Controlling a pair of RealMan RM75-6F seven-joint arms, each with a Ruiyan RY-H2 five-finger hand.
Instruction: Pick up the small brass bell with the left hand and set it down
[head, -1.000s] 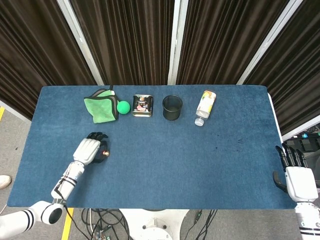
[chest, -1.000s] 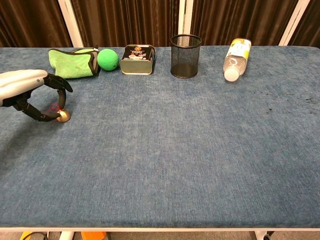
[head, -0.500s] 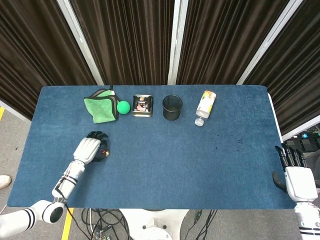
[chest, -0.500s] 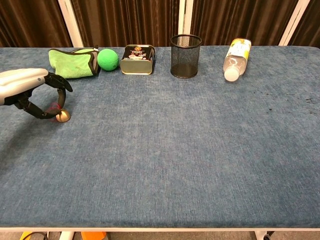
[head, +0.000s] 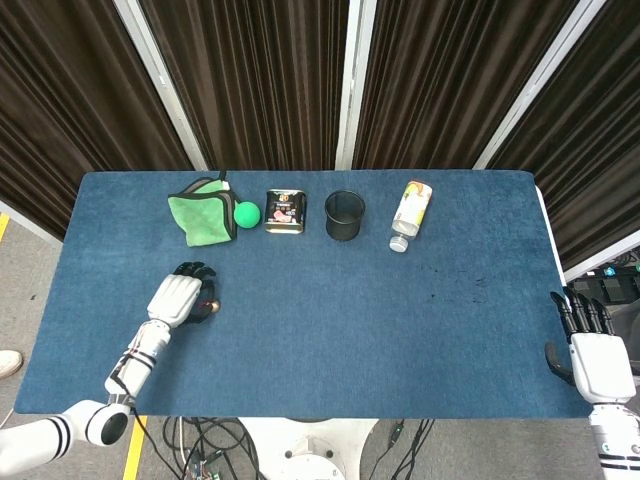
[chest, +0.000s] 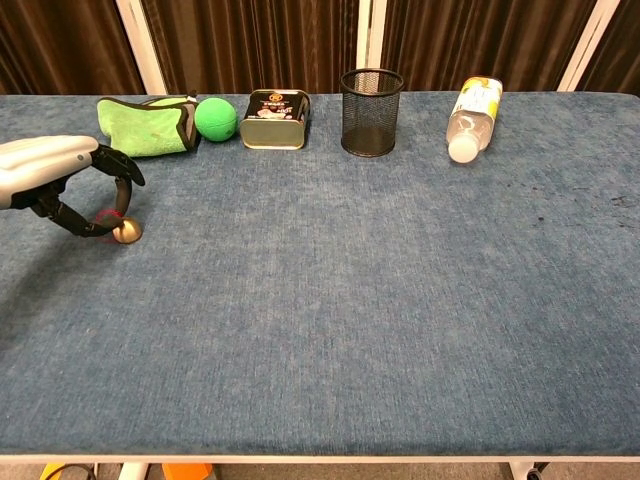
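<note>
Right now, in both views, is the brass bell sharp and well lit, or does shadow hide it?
Chest view: the brass bell is sharp and evenly lit, beside the left hand's fingers. Head view: the left hand shades and mostly covers it.

One bell (chest: 126, 231), one green cloth (chest: 146, 124), one green ball (chest: 215, 118), one tin (chest: 274, 119), one mesh cup (chest: 371, 97), one bottle (chest: 473, 118) lying down. Two hands (head: 180, 297) (head: 593, 352). One table (chest: 360, 300).
</note>
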